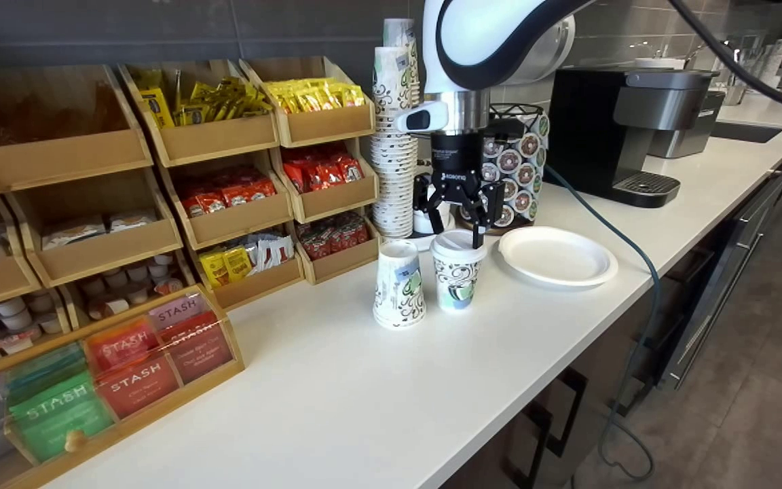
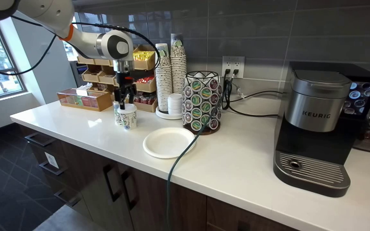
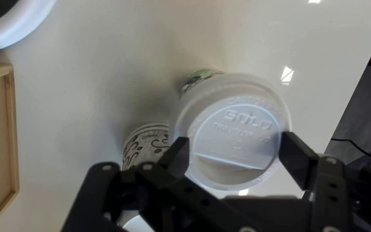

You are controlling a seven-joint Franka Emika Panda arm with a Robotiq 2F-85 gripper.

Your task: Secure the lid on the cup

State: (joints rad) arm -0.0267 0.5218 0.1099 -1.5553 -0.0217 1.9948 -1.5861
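A small round white plastic lid (image 3: 237, 135) sits over the mouth of a white paper cup with green-teal print (image 1: 457, 282), beside an upside-down patterned paper cup (image 1: 400, 288). The black two-fingered gripper (image 1: 459, 237) has its fingers (image 3: 296, 158) wide apart at the lid's opposite sides; I cannot tell whether they pinch it.
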